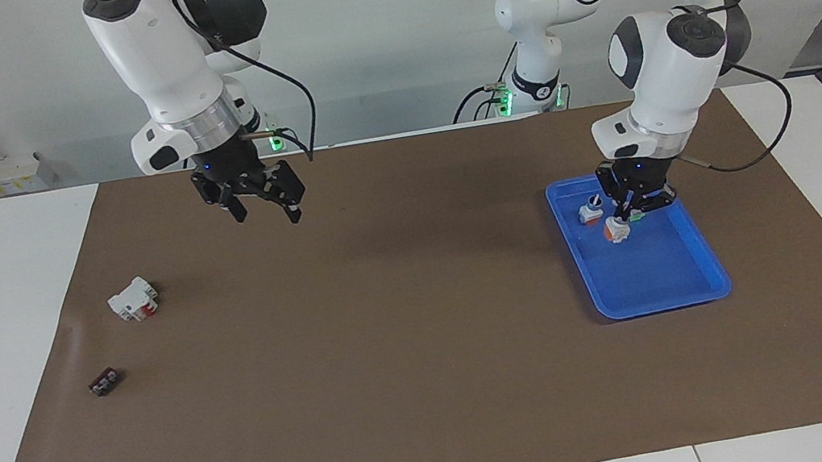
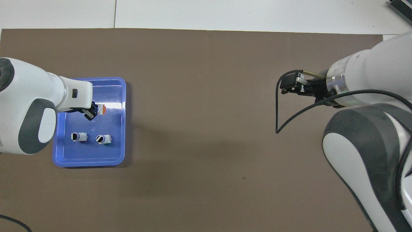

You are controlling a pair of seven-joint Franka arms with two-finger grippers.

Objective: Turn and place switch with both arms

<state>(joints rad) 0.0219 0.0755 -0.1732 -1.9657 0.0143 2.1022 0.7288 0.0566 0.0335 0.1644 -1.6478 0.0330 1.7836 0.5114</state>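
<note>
Beside two other switches (image 1: 591, 210) in the tray (image 1: 700, 285), the left end effector (image 1: 622, 225) grips the switch (image 1: 615, 231); right end effector (image 1: 262, 204) gapes.

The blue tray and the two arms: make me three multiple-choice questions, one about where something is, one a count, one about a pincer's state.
1. Where is the orange-based switch?
A. On the brown mat beside the white block
B. In the left pincer, low over the blue tray
C. In the right pincer

2. How many other switches stand in the tray?
A. None
B. Two
C. Four

3. How is the right pincer?
A. Open and empty over the brown mat
B. Shut on a switch
C. Resting in the tray

Answers:
1 B, the left pincer is shut on the switch inside the tray's outline.
2 B, one with a reddish base and one with a green base sit side by side, nearer to the robots than the held one.
3 A, its fingers stand apart with nothing between them.
</note>
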